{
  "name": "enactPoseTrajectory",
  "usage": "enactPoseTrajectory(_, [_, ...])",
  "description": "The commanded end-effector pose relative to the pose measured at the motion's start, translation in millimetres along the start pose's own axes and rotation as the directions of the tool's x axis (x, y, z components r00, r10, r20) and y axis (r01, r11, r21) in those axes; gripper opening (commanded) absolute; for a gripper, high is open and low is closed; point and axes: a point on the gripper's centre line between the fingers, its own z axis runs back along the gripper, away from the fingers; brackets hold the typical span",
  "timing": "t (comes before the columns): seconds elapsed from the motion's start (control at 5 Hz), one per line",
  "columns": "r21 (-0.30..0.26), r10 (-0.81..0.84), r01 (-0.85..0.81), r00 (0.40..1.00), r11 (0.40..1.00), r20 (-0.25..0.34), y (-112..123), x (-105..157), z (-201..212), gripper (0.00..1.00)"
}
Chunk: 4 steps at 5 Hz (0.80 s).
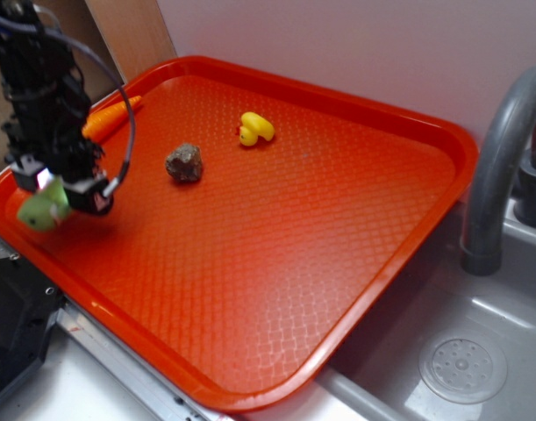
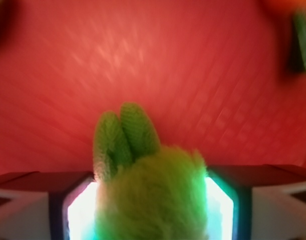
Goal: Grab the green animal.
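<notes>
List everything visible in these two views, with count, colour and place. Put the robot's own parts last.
green animal: one, light green and fuzzy yellow-green, held in the claw over the tray's left corner
tray: one, orange-red, textured, resting beside the sink
duck: one, yellow, on the tray toward its far side
rock-like lump: one, grey-brown, on the tray left of the duck
carrot: one, orange, along the tray's far left edge, partly behind the arm
faucet: one, grey, at the right edge
sink: one, grey metal, lower right, with a round drain
arm: one, black, upper left
claw: one, black, shut on the green animal
</notes>
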Motion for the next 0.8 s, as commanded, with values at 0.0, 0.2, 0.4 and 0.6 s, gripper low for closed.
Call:
enactPoseTrajectory(0.0, [-0.129,-0.104,0.12,0.987,0.984,0.123,-42.6,25.8,107.3,0.0])
enactPoseTrajectory(0.2, [-0.142,-0.146,0.175,0.97,0.974,0.192,-60.3,21.8,142.5,0.0])
enactPoseTrajectory(0.4, [-0.164,-0.192,0.244,0.94,0.956,0.281,-72.6,6.2,167.2,0.0])
enactPoseTrajectory(0.6, [-0.18,-0.293,0.35,0.914,0.919,0.28,-76.7,-5.7,171.5,0.0])
